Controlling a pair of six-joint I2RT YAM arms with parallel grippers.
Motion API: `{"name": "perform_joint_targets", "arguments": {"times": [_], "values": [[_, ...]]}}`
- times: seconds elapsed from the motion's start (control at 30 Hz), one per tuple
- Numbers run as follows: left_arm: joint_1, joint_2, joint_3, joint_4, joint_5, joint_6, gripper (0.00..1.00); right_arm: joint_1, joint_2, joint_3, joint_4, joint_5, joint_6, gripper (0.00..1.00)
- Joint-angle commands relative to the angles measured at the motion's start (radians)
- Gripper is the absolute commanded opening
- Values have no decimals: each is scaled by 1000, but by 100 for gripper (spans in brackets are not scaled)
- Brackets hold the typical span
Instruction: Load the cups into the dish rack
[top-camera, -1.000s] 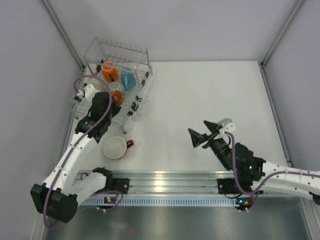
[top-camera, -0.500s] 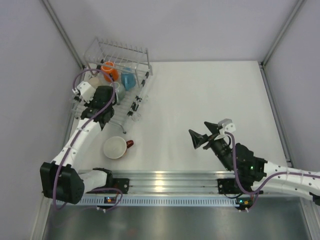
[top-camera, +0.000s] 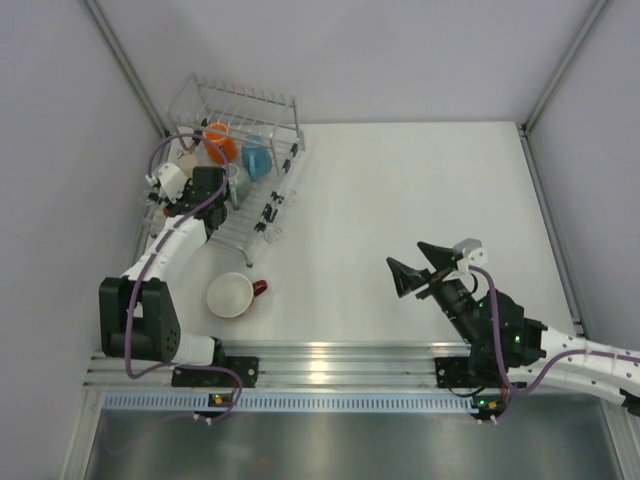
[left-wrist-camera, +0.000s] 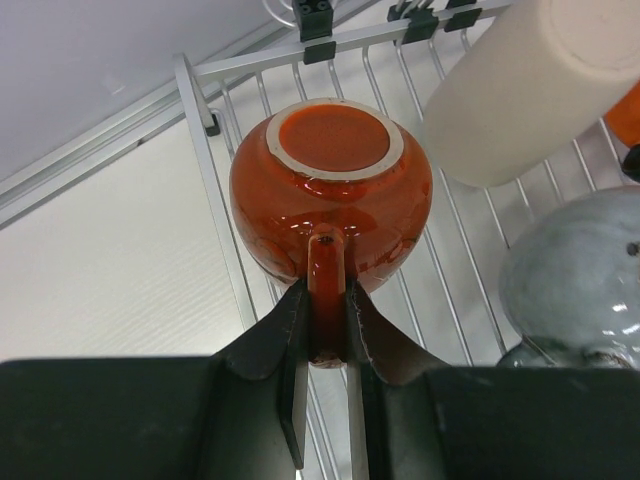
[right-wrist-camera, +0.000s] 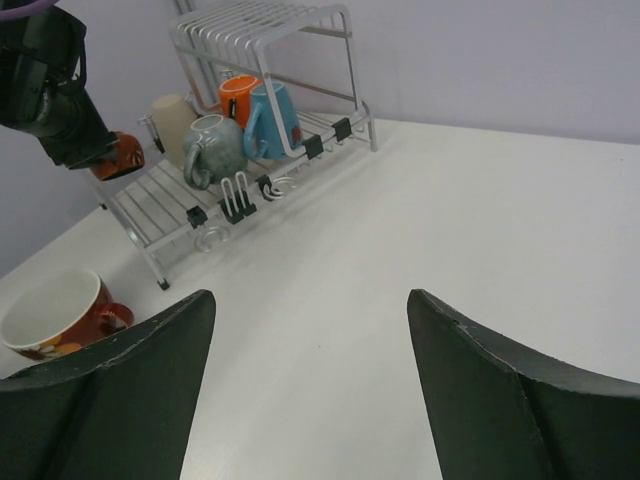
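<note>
My left gripper (left-wrist-camera: 328, 296) is shut on the handle of the small dark red mug (left-wrist-camera: 330, 195), held upside down over the wires of the dish rack (left-wrist-camera: 215, 200). From above, the left gripper (top-camera: 205, 193) is over the rack's (top-camera: 283, 190) left end. The beige tumbler (left-wrist-camera: 515, 90) and a grey-blue mug (left-wrist-camera: 575, 270) lie in the rack beside it. The orange mug (top-camera: 220, 142) and the light blue mug (top-camera: 257, 160) sit further back in the rack. The wide white red-handled cup (top-camera: 231, 295) stands upright on the table. My right gripper (top-camera: 407, 258) is open and empty.
The right wrist view shows the rack (right-wrist-camera: 330, 125) far left with its cups, the white cup (right-wrist-camera: 50, 315) near left, and bare white table between the right gripper's fingers (right-wrist-camera: 130, 400). Walls close in behind and left of the rack.
My left gripper has carried the dark red mug down and to the left over the rack. The right arm has shifted slightly to the right, still open.
</note>
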Motion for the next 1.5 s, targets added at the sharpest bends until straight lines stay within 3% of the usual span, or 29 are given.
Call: {"name": "perform_joint_targets", "arguments": {"times": [0.0,0.33,0.87,1.1,1.47], "values": [[25,18,71,108,-68,24,0,14,-5,7,6,-20,-4,79],[29,84,53,227,-95,87,0,14,-18,3,7,-17,-12,79],[41,176,47,228,-142,88,0,14,-22,-5,6,-9,-19,79],[41,197,47,228,-136,101,21,14,-9,-3,12,-7,-29,79],[41,200,42,208,-115,84,36,14,-17,-6,12,0,-30,80]]}}
